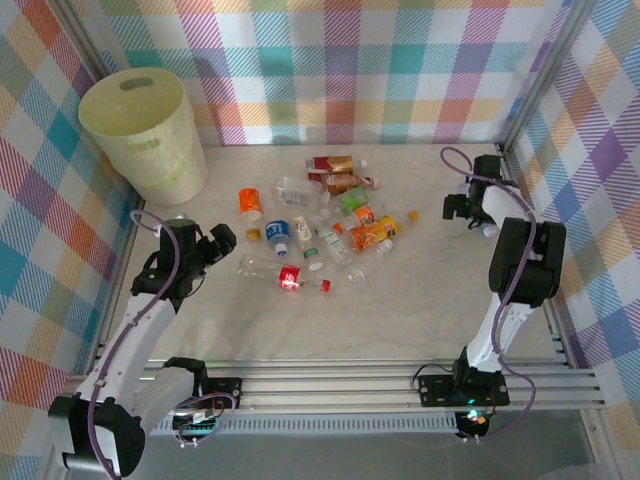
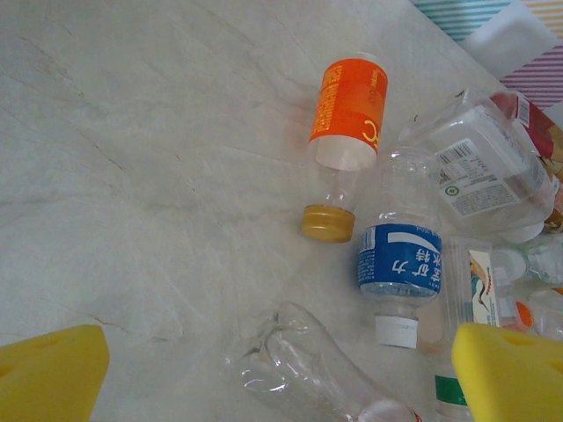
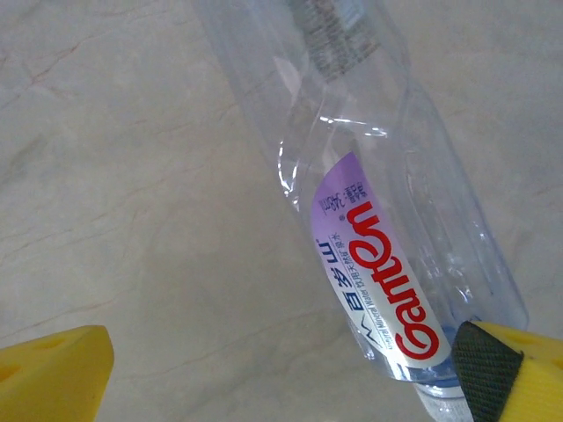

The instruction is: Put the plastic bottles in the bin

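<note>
**A:** The left gripper [image 1: 218, 241] is nearer us than the bin [image 1: 150, 150]. It's spread wide and empty, with a crushed clear bottle [image 2: 303, 362] just ahead.

**B:** That one's light, slick and springy. I'd pinch the stiffer neck.

**A:** The plastic bottles [image 1: 320, 220] are heaped right of the bin. Farther right, the right gripper [image 3: 281, 374] gapes, unclamped, and a purple-labelled bottle [image 3: 369, 264] lies beyond its fingertips.

**B:** Its thin walls will likely buckle, so grip it across the label.

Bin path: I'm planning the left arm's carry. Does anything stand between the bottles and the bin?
Nothing visible does. Bare table lies between the nearest bottle, the orange-labelled one, and the bin, which stands upright at the far left.
</note>
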